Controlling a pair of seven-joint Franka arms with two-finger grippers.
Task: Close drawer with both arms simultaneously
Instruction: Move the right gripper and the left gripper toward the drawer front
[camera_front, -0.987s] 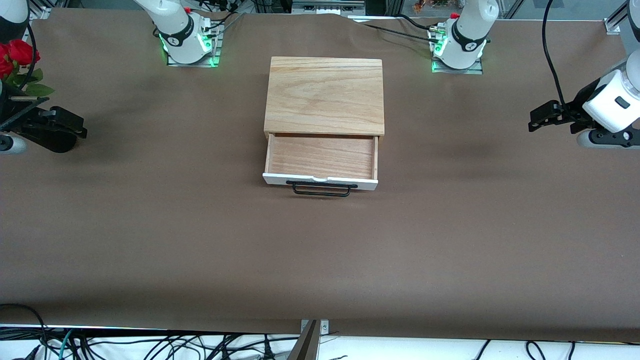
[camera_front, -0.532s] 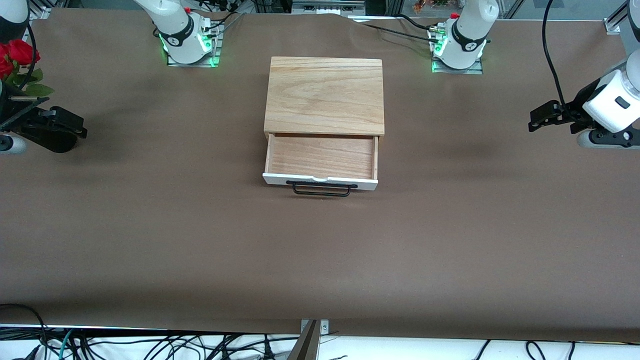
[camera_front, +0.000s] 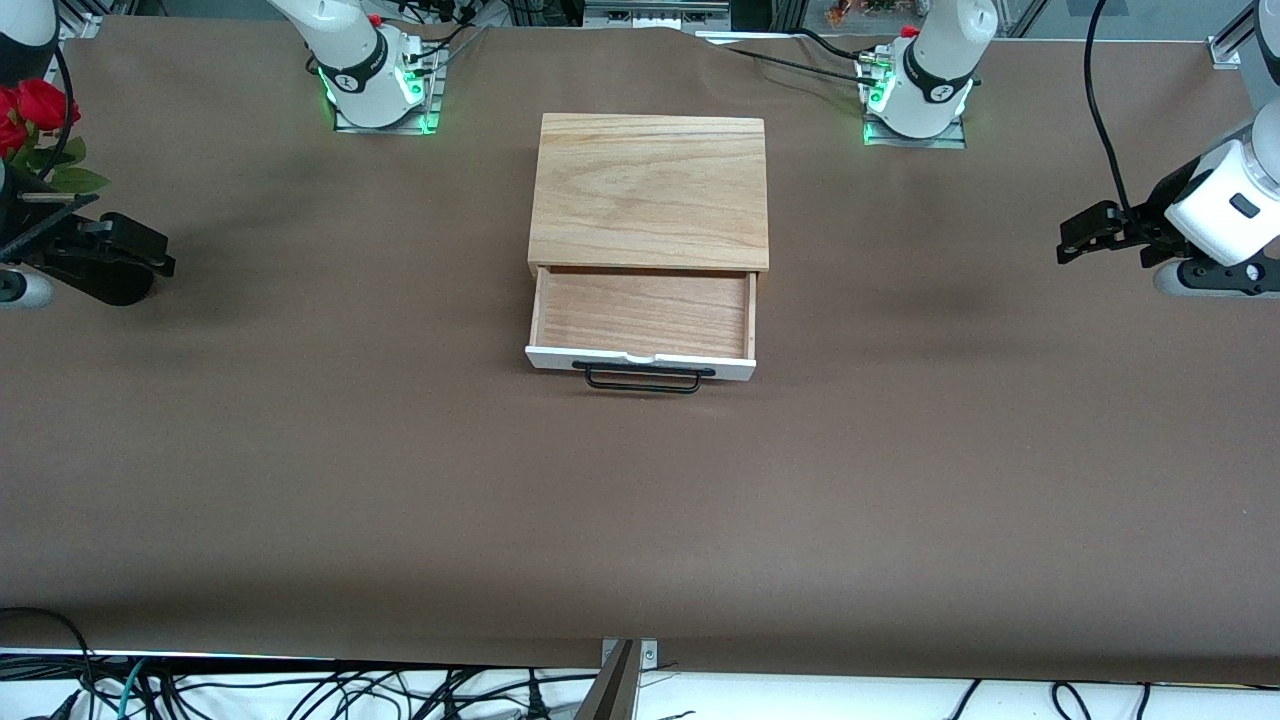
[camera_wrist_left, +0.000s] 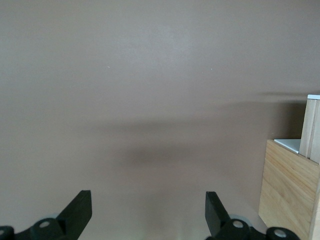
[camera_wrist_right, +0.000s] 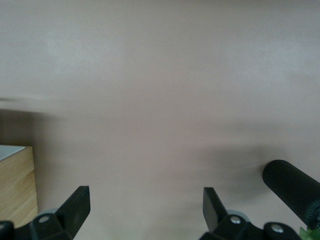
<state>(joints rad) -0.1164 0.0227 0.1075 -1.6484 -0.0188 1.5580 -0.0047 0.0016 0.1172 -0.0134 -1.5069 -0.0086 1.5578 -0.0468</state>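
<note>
Front view shows the drawer (camera_front: 642, 322) pulled out of its wooden box (camera_front: 648, 190) toward the camera, mid-table, untouched. My left gripper (camera_front: 1085, 232) hangs over the table well out from the box toward the left arm's end; my right gripper (camera_front: 120, 255) hangs likewise toward the right arm's end. Both sets of fingers (camera_wrist_left: 77, 209) stand wide and empty in the wrist views. I judge uneven pushes the main risk: one arm arriving first could skew the shallow tray so it jams, or shove the light box across the smooth brown table (camera_front: 300, 450). The thin black wire handle (camera_front: 642, 377) juts from the flat white front panel (camera_front: 640, 360) and could snag a fingertip; the grained pale wood looks slick.
</note>
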